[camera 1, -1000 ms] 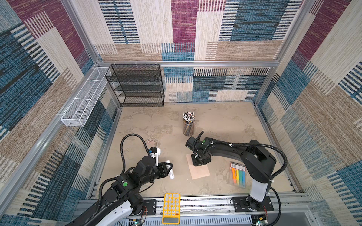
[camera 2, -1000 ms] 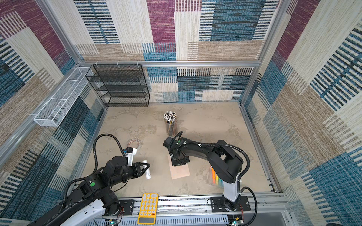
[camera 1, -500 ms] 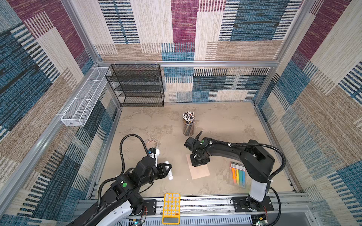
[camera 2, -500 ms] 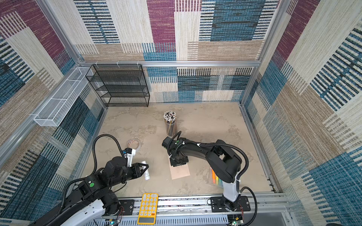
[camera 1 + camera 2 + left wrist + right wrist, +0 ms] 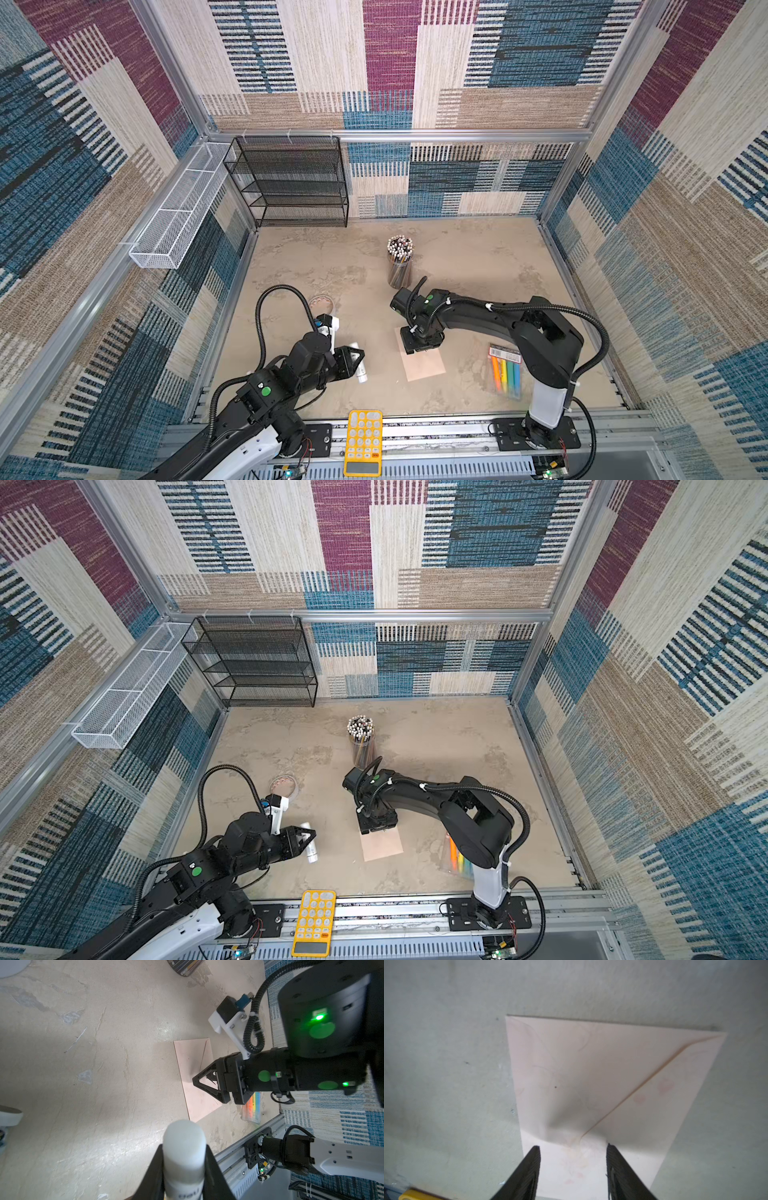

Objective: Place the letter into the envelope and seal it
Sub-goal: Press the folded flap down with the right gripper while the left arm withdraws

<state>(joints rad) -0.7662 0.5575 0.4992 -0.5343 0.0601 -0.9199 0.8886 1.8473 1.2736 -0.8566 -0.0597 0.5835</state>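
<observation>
The envelope (image 5: 424, 365) (image 5: 384, 845) lies flat on the table (image 5: 332, 257), its far end right under the right claw (image 5: 419, 348) (image 5: 376, 827), its flap folded down. That claw points straight down, its two fingers (image 5: 533, 1167) spread, with only paper showing between them. Whether the tips touch the paper I cannot tell. Only the wrist views give the flap's slanted edge and, in the right one, a faint pink print on the envelope (image 5: 591, 1064); both top views are too distant for that. What lies inside is hidden under the flap.

Well off to that claw's left, the left claw (image 5: 357, 357) (image 5: 184, 1167) pinches a white glue stick (image 5: 360, 372) (image 5: 184, 1147), its label cut off at the frame edge in the left wrist view.

Just beyond the right claw stands a cup (image 5: 400, 270) crammed with pencils (image 5: 400, 245). To that claw's right, a clear pack (image 5: 505, 372) of coloured markers (image 5: 503, 374) lies flat, half hidden behind the arm in a top view (image 5: 455, 856). A yellow calculator (image 5: 364, 440) sits on the front rail; the right wrist view catches only its corner (image 5: 411, 1194).
</observation>
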